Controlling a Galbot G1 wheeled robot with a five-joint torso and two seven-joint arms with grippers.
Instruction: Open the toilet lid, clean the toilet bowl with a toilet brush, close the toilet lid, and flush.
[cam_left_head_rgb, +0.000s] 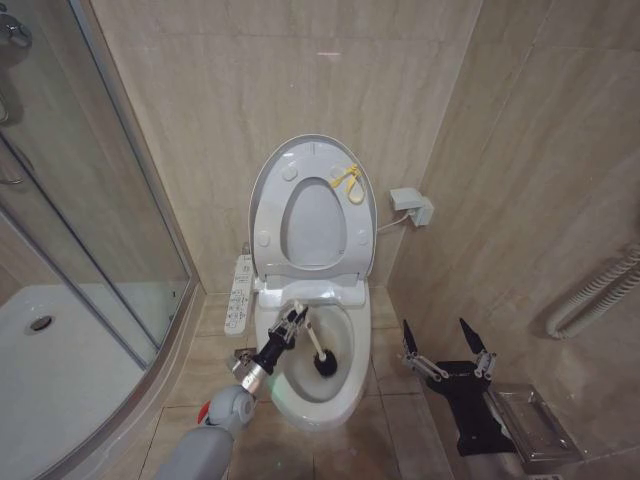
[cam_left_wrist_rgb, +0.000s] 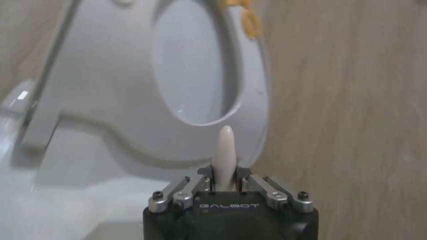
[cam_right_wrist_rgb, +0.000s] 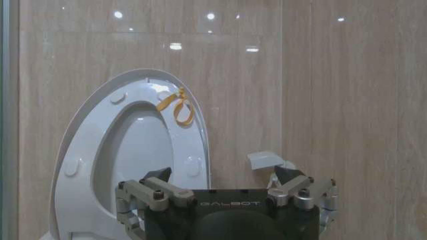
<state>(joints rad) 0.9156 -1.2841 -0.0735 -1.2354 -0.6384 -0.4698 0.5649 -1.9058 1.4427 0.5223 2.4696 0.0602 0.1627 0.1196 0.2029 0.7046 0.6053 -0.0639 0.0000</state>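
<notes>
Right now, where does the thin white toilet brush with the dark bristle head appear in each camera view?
Head view: the toilet brush slants into the toilet bowl, held by the left gripper.
Left wrist view: its pale handle tip rises between the fingers.
Right wrist view: not in it.
Shared landmark: the yellow strap on the raised toilet lid.

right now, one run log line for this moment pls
step: scrubbing | toilet lid: up | left gripper: shut on toilet brush, head in toilet bowl | right gripper: open, idle beside toilet

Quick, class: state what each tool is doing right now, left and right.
Left tool: closed on the toilet brush, whose head is in the toilet bowl.
Right tool: open, holding nothing, beside the toilet.
</notes>
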